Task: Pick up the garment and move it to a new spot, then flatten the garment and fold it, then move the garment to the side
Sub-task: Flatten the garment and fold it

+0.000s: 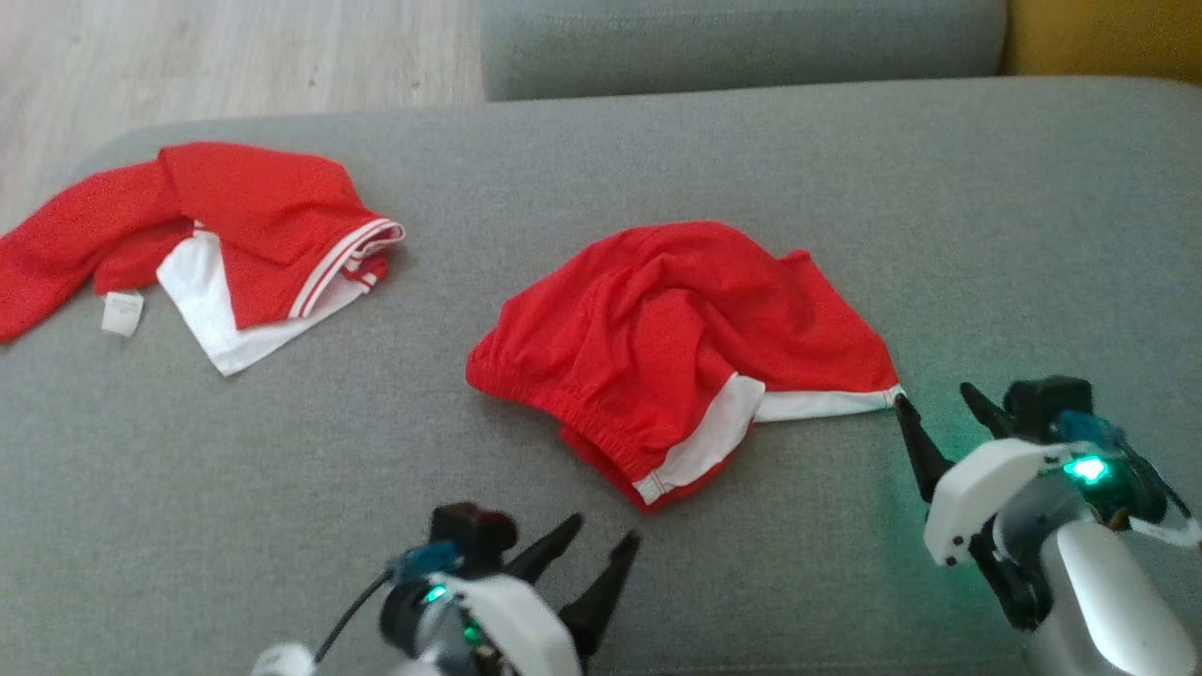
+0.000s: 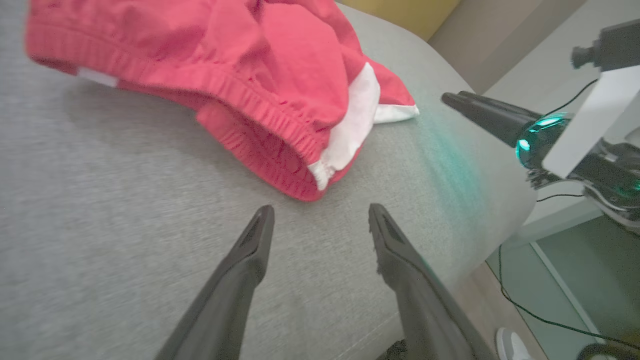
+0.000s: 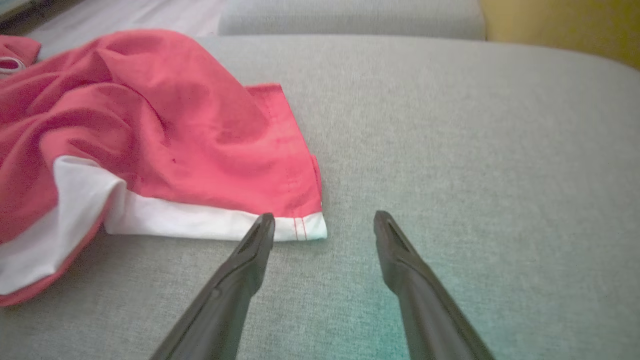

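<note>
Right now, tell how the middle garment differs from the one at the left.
The middle garment is a bunched mound showing an elastic waistband; the left garment lies flatter, showing striped trim and a white tag. Both are red and white, on the grey cushion.

Red garment, white-trimmed, crumpled, mid-cushion

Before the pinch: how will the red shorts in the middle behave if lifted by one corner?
Probably floppy: the red shorts lie in soft rumpled folds, so they'd likely drape. Likely light, since the cloth looks thin. The gathered waistband looks bulkiest and may hang lowest.
</note>
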### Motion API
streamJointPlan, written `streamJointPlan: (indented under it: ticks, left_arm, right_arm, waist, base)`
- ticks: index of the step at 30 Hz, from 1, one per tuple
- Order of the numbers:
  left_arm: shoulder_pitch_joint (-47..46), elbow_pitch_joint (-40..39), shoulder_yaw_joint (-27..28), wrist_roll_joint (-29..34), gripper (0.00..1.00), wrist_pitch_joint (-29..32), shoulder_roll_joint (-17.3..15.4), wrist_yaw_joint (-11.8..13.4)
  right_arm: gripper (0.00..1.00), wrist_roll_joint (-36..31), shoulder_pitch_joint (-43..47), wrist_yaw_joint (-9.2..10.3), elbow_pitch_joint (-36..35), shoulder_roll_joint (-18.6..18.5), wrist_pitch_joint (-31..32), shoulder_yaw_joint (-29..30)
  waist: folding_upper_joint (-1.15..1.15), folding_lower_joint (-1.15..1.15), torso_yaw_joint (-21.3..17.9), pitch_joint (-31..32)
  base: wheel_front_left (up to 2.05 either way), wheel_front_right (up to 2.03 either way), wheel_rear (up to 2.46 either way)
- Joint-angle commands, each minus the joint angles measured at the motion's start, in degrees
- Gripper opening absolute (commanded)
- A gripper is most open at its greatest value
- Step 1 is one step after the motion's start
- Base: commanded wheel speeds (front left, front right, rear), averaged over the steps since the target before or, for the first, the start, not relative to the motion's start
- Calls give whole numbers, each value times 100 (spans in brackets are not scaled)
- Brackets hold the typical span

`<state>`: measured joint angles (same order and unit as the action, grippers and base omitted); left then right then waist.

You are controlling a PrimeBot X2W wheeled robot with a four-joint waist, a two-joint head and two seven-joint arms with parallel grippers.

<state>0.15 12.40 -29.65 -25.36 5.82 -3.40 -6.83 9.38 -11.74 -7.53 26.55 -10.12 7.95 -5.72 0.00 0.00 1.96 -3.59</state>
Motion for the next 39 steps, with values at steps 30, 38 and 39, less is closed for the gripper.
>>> streamJointPlan:
  ticks: [30, 38, 39]
  left_arm:
    - [-1667, 689, -1245, -1572, 100, -291, 52, 718]
    - [-1985, 958, -1454, -1762, 92, -373, 52, 668]
    - [-2022, 1002, -1477, -1773, 83, -370, 52, 664]
  right_arm:
    - [100, 541, -1249, 4, 637, -348, 479, -1012]
    - [100, 634, -1287, 4, 727, -340, 479, -1174]
    - [100, 648, -1297, 4, 734, -342, 481, -1195]
  waist:
    - [0, 0, -13, -772]
    - [0, 0, -27, -838]
    - [0, 0, -33, -847]
  base:
    - [0, 0, 0]
    - [0, 0, 0]
    - [0, 0, 0]
